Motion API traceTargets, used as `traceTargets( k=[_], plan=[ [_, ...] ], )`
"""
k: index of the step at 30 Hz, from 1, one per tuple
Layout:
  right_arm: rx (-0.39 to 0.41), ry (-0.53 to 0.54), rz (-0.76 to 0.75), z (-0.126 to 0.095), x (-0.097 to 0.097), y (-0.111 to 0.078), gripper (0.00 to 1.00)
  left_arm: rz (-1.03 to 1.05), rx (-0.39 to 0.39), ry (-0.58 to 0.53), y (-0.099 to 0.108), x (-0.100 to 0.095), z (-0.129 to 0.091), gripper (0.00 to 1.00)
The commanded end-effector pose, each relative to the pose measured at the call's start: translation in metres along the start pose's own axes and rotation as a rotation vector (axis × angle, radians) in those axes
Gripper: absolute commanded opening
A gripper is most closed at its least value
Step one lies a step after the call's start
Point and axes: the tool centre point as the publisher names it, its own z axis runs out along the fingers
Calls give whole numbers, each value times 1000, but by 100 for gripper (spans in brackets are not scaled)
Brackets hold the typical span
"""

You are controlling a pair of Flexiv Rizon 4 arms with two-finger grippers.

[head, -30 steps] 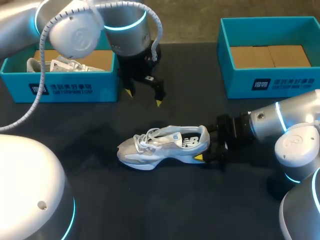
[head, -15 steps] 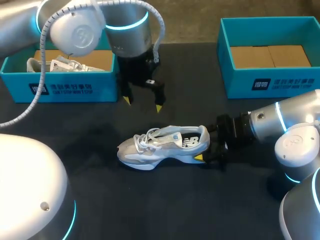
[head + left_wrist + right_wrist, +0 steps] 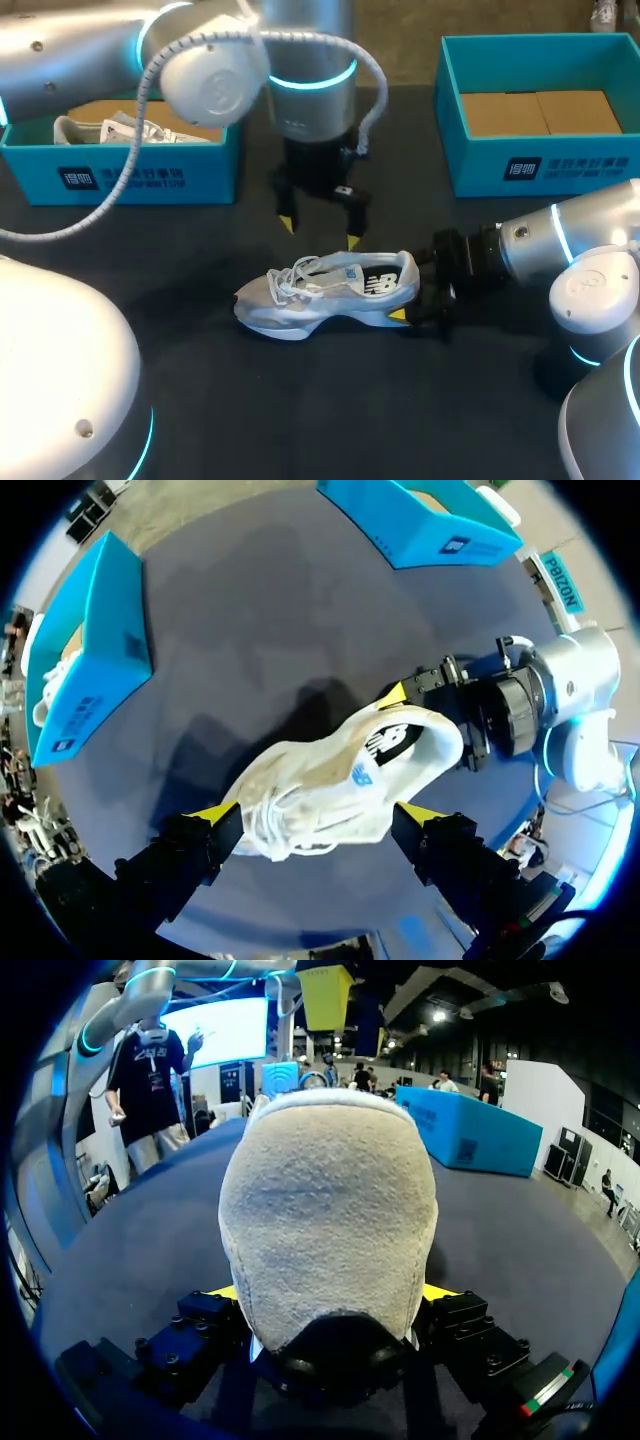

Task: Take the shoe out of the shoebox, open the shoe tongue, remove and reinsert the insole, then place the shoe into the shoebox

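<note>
Left gripper [image 3: 320, 232]: fingers spread, holding nothing.
Shoe [image 3: 330, 290]: on the table [image 3: 300, 400] just beneath it. Lower squarely over the laces and pinch the tongue alone.
Right gripper [image 3: 412, 290]: beyond, clamped on the heel as an anchor.
Shoebox [image 3: 540, 165]: farthest, well apart.

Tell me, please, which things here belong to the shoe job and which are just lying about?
Job in hand:
shoe on the table
right gripper, shut on its heel
left gripper, open over the shoe
left shoebox and right shoebox; either may be the shoe's own

Lying about:
second shoe, inside the left shoebox
</note>
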Motion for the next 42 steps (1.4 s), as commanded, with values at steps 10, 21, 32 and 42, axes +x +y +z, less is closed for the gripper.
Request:
traceTargets(
  k=[10, 21, 32, 42],
  plan=[
    [2, -1, 1, 2, -1, 1, 0, 44, -33, -75, -25, 27, 40, 100],
    [2, -1, 1, 2, -1, 1, 0, 62, -68, -125, -30, 33, 75, 100],
    [2, -1, 1, 2, -1, 1, 0, -2, -109, -146, -18, 22, 90, 100],
    [2, -1, 1, 2, -1, 1, 0, -104, -115, -148, 7, -6, 67, 100]
  ],
)
